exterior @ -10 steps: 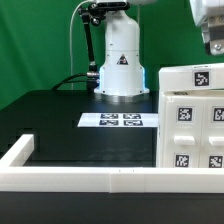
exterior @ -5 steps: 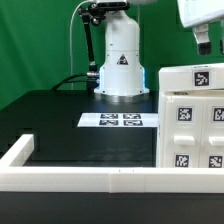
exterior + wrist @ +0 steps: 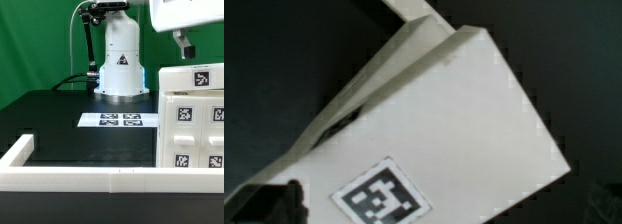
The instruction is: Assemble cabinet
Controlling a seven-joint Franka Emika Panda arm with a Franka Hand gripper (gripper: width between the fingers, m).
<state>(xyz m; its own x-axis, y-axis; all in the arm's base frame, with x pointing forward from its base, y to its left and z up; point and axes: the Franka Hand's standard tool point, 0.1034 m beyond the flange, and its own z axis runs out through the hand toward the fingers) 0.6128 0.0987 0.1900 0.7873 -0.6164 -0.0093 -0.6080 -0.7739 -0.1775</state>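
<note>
One cabinet (image 3: 190, 125) is being shown at the right edge of the exterior frame, standing on the desk (image 3: 60, 118) just behind the rail (image 3: 90, 180). The fingers (image 3: 183, 45) are being held above it, at the upper right. They are parted and gripping nothing. An approach to the cabinet seems to be being made, and next a careful lining-up over its top is being called for.

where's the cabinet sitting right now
The cabinet stands on the black table at the exterior view's right edge, right of the marker board and behind the white border rail.
</note>
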